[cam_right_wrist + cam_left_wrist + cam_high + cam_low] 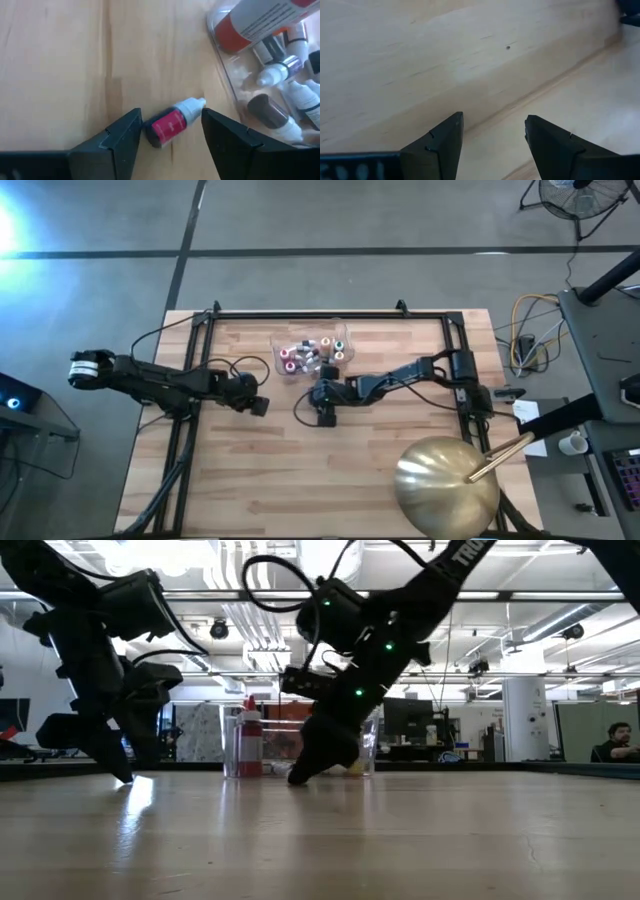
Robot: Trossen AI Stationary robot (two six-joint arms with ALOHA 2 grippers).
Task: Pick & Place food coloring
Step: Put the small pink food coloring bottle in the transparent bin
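Progress looks partial: clear tub (312, 352) near the bench's far edge already holds a cluster of food coloring bottles (280, 95), and one more red-labelled bottle (172, 124) lies on its side on the bench (250, 480) just outside the tub wall. Right gripper (170, 132) is down at the bench with that bottle lying between its jaws; jaws stand apart on either side of it and show a gap, so no grip yet as far as the wrist view shows. Judgement: this is either a pick about to close or a release just beside the tub; cannot tell which. Left gripper (492, 132) hangs over bare wood on the left side, jaws open and empty, well apart from the tub. Room to move: open bench in front of and to the left of the tub; tub wall sits close beside the loose bottle, so lateral clearance there is tight. Gold dome (447, 485) occupies the near right corner.
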